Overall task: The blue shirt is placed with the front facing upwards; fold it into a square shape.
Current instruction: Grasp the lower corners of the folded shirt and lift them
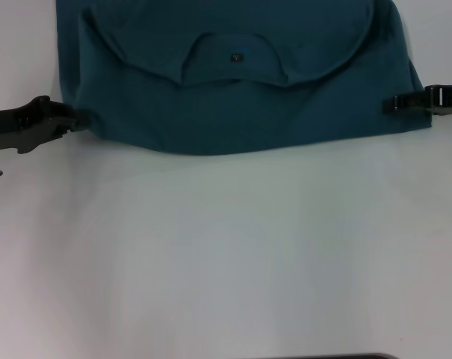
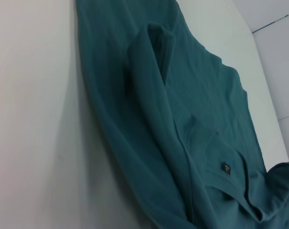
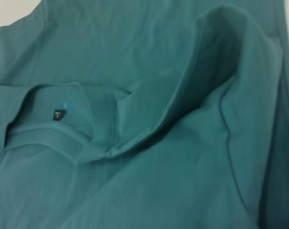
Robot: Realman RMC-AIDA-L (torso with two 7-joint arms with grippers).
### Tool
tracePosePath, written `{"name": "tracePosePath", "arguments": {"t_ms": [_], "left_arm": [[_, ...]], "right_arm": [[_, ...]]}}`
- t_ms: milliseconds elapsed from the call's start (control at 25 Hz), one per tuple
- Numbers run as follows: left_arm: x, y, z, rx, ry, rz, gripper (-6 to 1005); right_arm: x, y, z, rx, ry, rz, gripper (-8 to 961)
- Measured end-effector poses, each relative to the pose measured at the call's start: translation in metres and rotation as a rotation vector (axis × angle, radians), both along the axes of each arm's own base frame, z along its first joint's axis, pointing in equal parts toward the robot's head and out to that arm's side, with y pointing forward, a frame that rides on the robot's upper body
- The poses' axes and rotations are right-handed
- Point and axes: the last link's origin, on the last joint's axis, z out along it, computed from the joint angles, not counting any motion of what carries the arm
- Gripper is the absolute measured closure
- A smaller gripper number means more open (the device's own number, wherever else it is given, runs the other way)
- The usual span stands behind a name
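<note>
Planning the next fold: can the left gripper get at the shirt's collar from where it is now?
Probably yes. The left gripper sits at the near left corner of the blue shirt, and only cloth, some of it raised in a fold, lies between it and the collar. The right gripper stays at the opposite edge.

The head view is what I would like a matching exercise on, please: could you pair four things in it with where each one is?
Things:
1. blue shirt
2. neck label
3. left gripper
4. right gripper

Places:
A. at the shirt's edge on the robot's right
B. spread across the far part of the white table
C. inside the collar opening
D. at the shirt's near corner on the robot's left

Pairs: 1-B, 2-C, 3-D, 4-A
</note>
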Motion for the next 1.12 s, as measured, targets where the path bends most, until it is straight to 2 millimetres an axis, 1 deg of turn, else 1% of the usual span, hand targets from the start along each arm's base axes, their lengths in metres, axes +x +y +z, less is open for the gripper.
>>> {"name": "tracePosePath", "arguments": {"t_ms": [160, 600, 840, 1120], "left_arm": [[0.000, 0.000, 0.000, 0.003, 0.001, 0.002, 888], [0.000, 0.000, 0.000, 0.001, 0.001, -0.001, 888], [0.000, 0.000, 0.000, 0.002, -0.001, -0.001, 888], [0.001, 0.000, 0.000, 0.002, -0.003, -0.001, 888]], "right_arm": [[-0.003, 0.001, -0.004, -0.010, 0.013, 0.001, 128], [-0.012, 0.001, -0.007, -0.023, 0.070, 0.022, 137], [-0.007, 0.000, -0.005, -0.014, 0.063, 0.005, 141], [-0.005, -0.001, -0.005, -0.014, 0.058, -0.004, 212]]}}
